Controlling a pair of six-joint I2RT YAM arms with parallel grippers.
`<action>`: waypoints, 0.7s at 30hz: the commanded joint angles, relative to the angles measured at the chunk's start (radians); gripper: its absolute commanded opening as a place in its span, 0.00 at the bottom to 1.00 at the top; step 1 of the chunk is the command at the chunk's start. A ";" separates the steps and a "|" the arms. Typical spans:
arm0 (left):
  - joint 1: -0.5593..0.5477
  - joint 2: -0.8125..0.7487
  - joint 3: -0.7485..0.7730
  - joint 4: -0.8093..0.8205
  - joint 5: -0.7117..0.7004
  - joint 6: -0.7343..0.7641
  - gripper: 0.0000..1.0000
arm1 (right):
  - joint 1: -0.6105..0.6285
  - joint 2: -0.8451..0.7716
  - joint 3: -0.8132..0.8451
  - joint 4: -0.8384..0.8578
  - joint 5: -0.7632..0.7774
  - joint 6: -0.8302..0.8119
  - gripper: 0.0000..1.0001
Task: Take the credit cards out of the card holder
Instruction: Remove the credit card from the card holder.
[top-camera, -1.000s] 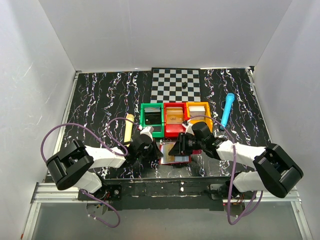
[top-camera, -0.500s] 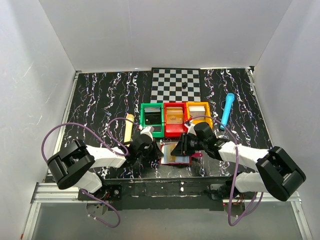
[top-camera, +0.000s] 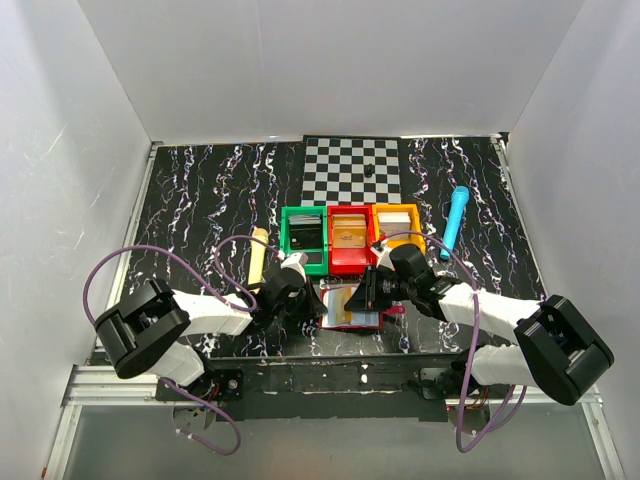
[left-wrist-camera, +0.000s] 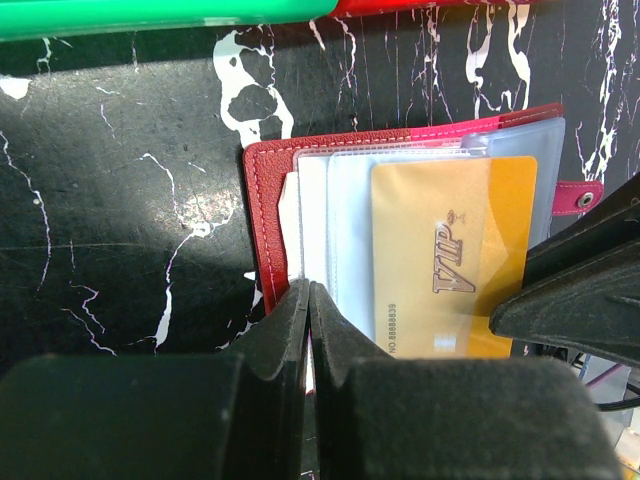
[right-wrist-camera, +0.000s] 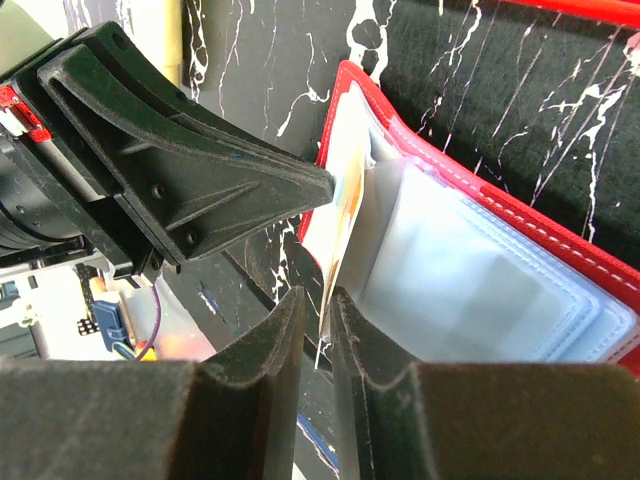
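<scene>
The card holder lies open on the black marbled table just in front of the bins, with its red border and pale clear sleeves showing. A gold VIP credit card sticks partway out of a sleeve. My left gripper is shut, and its tips rest on the holder's near left edge. My right gripper comes in from the right. Its jaws stand narrowly open around the card's free edge, with a thin gap still on one side.
A green bin, a red bin and an orange bin stand in a row just behind the holder. A blue toy microphone lies to the right and a pale stick to the left. A checkerboard mat lies at the back.
The right gripper's jaws have narrowed around the card's edge and the hand has shifted slightly. The left gripper and the holder have stayed put.
</scene>
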 joint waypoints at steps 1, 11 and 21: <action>-0.001 0.059 -0.031 -0.120 -0.023 0.021 0.00 | -0.007 -0.031 0.004 0.013 -0.011 -0.009 0.25; -0.001 0.051 -0.040 -0.113 -0.020 0.020 0.00 | -0.012 -0.031 0.004 0.008 -0.013 -0.009 0.19; -0.001 0.045 -0.045 -0.111 -0.023 0.015 0.00 | -0.012 -0.036 0.004 0.005 -0.013 -0.009 0.01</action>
